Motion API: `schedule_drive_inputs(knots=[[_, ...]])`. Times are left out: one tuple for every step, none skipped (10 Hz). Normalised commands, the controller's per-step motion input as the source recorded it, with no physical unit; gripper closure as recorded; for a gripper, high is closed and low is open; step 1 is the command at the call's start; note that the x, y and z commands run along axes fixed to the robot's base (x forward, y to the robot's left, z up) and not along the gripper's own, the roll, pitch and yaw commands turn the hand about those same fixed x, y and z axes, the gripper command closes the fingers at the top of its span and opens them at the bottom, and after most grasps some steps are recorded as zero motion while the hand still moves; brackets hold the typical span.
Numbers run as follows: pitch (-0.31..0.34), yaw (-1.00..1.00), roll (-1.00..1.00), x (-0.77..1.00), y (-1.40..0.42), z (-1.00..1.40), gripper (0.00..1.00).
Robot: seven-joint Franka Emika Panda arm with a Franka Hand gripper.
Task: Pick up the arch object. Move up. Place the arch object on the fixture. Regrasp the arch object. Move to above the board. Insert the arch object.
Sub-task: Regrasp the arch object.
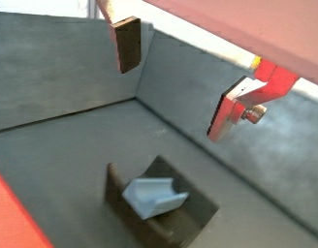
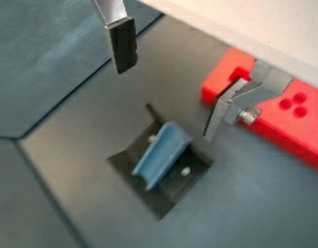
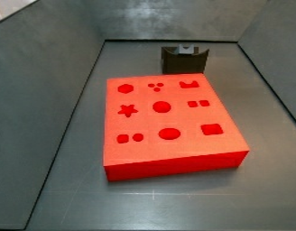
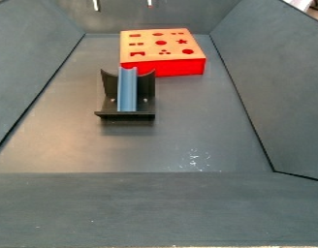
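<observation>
Blue-grey and upright, the arch object point(image 4: 127, 89) leans in the fixture point(image 4: 124, 111), touching its dark bracket; both wrist views show it seated there point(image 2: 162, 153). So the pick-up, the lift and the placing on the fixture look done. The gripper point(image 2: 174, 87) hangs above the fixture with its fingers point(image 2: 121, 44) well apart and nothing between them (in a side view only its fingertips show at the far top edge). What is left, as I judge it: the regrasp, the move above the board, and the insertion. The red board point(image 4: 162, 51) lies on the grey worktop point(image 4: 188, 145) beyond the fixture, near but not touching, and its arch recess point(image 3: 188, 84) is empty.
</observation>
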Motion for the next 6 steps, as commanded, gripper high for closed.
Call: schedule_drive_inputs(knots=[[0.005, 0.03, 1.00, 0.05, -0.03, -0.02, 0.00], [0.017, 0.03, 1.00, 0.06, -0.03, -0.02, 0.00], [0.033, 0.03, 1.00, 0.07, -0.03, -0.02, 0.00], [0.059, 0.04, 1.00, 0.08, -0.03, -0.02, 0.00], [0.086, 0.05, 1.00, 0.09, -0.04, -0.02, 0.00], [0.131, 0.08, 1.00, 0.10, -0.04, -0.03, 0.00]])
